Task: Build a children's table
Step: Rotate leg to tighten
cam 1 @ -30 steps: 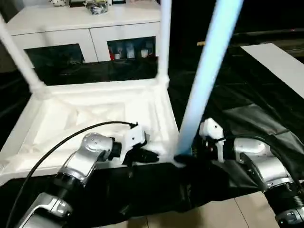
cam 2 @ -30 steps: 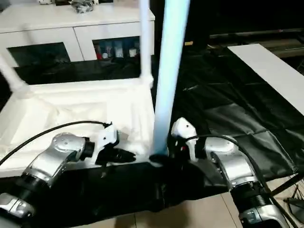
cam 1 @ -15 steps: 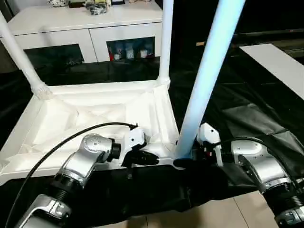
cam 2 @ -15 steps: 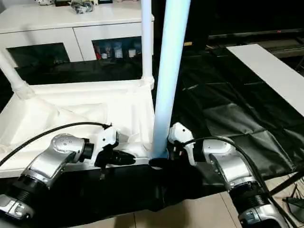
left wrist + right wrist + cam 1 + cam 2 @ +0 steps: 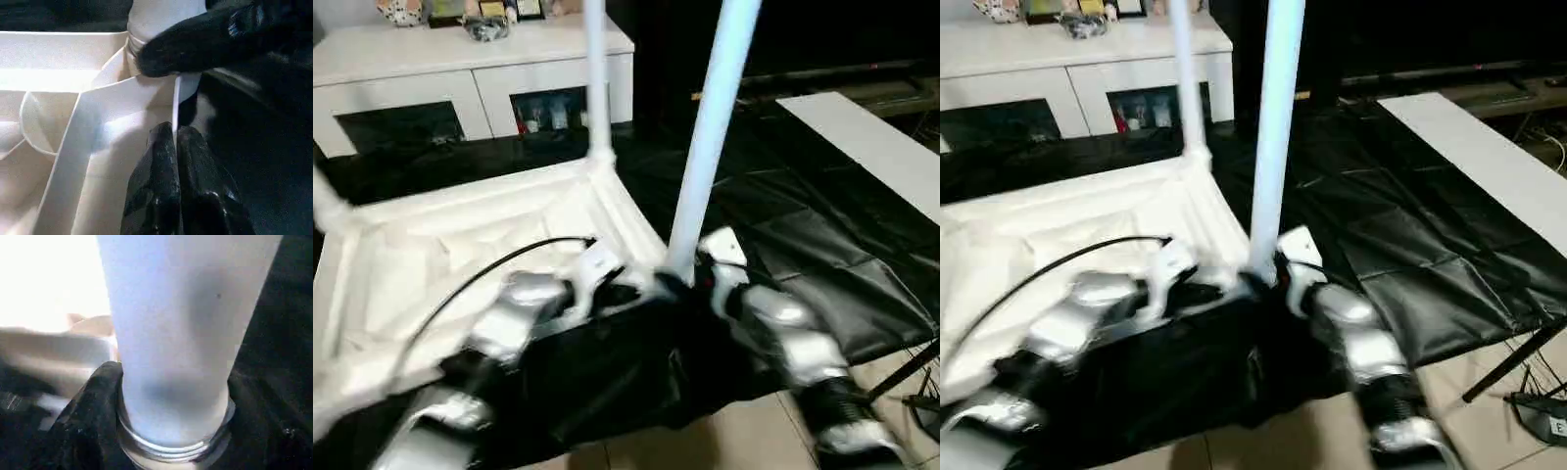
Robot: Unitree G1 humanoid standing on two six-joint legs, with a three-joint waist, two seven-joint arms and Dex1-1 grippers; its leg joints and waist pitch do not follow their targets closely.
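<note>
White plastic tabletop (image 5: pixel 460 255) is lying underside up on black sheeting (image 5: pixel 783 245). Left gripper (image 5: pixel 173 139) is pinching its near rim with fingers closed, steadying it. Right gripper (image 5: pixel 171 421) is clasping the leg (image 5: pixel 710 137) base, apparently seating it in the corner socket. Cabinet (image 5: pixel 460 69) and flat board (image 5: pixel 871 147) are lying well clear.

White table parts on black sheeting

The tabletop (image 5: pixel 460 255) is white with ribbing; the near leg (image 5: pixel 710 137) looks pale blue-white, the far leg (image 5: pixel 595 78) white. Both claws are black on silver forearms. The cabinet (image 5: pixel 460 69) is white with dark glass doors; the floor (image 5: pixel 734 436) is beige tile.
</note>
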